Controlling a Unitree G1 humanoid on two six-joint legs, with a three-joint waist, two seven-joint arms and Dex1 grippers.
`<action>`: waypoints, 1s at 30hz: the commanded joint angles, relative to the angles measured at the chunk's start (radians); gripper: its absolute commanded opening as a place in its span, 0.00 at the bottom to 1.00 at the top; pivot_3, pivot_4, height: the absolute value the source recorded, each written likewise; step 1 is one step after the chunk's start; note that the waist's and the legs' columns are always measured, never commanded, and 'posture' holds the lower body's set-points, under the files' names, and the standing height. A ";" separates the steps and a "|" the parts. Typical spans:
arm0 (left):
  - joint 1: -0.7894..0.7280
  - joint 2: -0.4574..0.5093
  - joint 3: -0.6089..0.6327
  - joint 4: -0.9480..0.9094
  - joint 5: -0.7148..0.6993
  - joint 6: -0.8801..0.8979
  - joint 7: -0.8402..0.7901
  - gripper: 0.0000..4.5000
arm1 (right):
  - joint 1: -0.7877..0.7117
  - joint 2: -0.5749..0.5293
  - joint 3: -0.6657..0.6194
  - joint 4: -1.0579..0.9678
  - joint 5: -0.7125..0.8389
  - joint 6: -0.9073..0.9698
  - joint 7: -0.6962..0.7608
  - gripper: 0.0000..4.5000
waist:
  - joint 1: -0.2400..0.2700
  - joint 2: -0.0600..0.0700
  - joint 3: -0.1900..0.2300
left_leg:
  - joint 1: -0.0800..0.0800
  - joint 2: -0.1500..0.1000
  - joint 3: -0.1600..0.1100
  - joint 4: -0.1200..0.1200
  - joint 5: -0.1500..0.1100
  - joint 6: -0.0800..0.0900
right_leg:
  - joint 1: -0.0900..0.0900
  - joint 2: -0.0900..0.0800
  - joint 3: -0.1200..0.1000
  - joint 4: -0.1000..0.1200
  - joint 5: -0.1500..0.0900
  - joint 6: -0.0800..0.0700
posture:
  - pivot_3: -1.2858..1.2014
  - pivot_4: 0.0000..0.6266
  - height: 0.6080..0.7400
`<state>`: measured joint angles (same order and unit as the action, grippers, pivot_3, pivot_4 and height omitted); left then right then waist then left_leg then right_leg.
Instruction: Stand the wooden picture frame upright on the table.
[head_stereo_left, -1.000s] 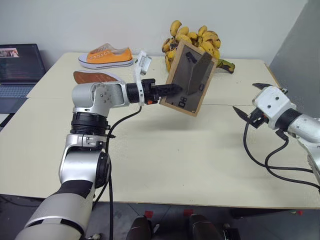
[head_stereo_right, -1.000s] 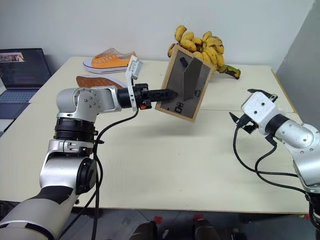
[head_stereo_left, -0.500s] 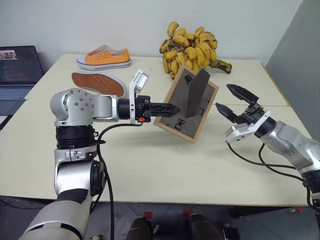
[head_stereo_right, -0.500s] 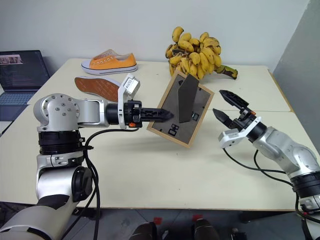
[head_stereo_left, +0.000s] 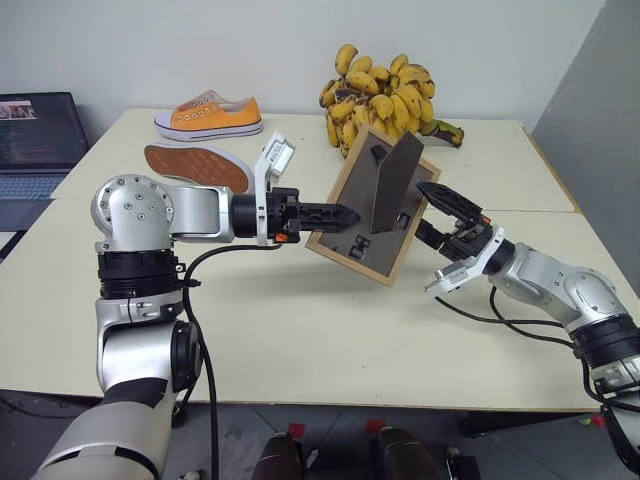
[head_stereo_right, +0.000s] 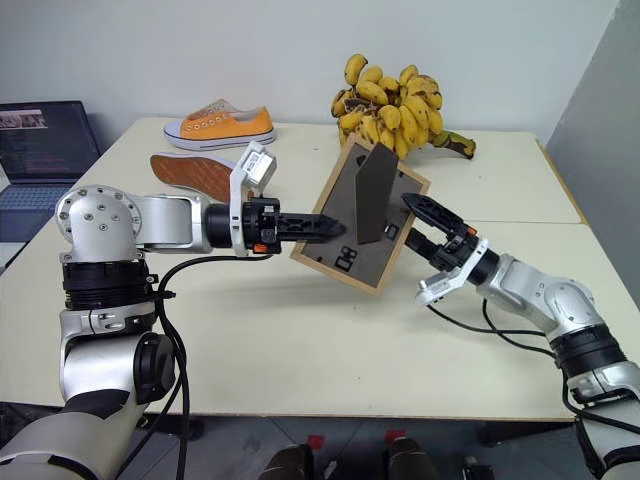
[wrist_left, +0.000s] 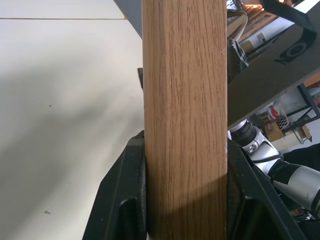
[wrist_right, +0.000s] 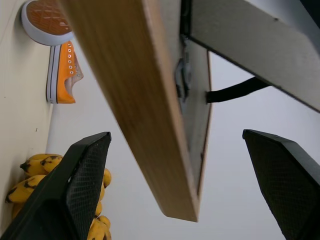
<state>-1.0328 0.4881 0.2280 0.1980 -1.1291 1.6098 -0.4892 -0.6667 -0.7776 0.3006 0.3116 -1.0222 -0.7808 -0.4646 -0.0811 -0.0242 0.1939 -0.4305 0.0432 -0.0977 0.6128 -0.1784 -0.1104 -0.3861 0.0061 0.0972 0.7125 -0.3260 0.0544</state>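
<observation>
The wooden picture frame (head_stereo_left: 362, 222) hangs tilted above the table (head_stereo_left: 300, 330), its dark grey back toward me and its stand flap (head_stereo_left: 393, 182) swung out. My left gripper (head_stereo_left: 338, 213) is shut on the frame's left edge; in the left wrist view the light-wood edge (wrist_left: 184, 75) sits clamped between both black fingers (wrist_left: 122, 200). My right gripper (head_stereo_left: 436, 216) stands open at the frame's right side. The right wrist view has the frame's wooden edge (wrist_right: 145, 100) running between its two spread fingers (wrist_right: 80, 180), without visible contact.
A bunch of bananas (head_stereo_left: 385, 90) lies at the back of the table behind the frame. An orange shoe (head_stereo_left: 208, 113) and a second shoe lying sole up (head_stereo_left: 195, 163) are at the back left. A laptop (head_stereo_left: 35, 130) stands off the left side.
My right gripper has swung left and turned, coming from the table's right side up to the frame's right edge. The left arm has rolled the frame and drawn it slightly toward me.
</observation>
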 joint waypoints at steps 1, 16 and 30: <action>-0.011 0.013 0.010 -0.042 -0.083 0.005 0.027 0.28 | -0.056 0.000 0.007 0.026 -0.006 -0.017 -0.032 0.99 | 0.000 0.000 0.000 | 0.000 0.000 0.000 0.000 0.000 0.000 | 0.000 0.000 0.000 0.000 0.000 0.000 | 0.52 0.24 1.00; -0.012 0.008 0.022 -0.030 -0.130 0.005 0.088 0.28 | -0.121 0.008 0.039 0.100 -0.018 -0.032 -0.073 0.57 | 0.000 0.000 0.000 | 0.000 0.000 0.000 0.000 0.000 0.000 | 0.000 0.000 0.000 0.001 0.000 0.000 | 0.52 0.24 1.00; -0.015 0.006 0.016 -0.028 -0.123 0.005 0.090 0.28 | -0.118 -0.002 0.045 0.087 -0.025 -0.017 -0.092 0.32 | 0.000 0.000 0.000 | 0.000 0.000 0.000 0.000 0.000 0.000 | 0.000 0.000 0.000 0.001 0.000 0.000 | 0.52 0.24 1.00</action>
<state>-1.0270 0.4890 0.2398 0.2130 -1.2413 1.6097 -0.4022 -0.7657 -0.7687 0.3459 0.4149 -1.0478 -0.8003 -0.5693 -0.0812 -0.0242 0.1938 -0.4302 0.0428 -0.0977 0.6130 -0.1781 -0.1105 -0.3861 0.0057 0.0972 0.7132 -0.3259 0.0543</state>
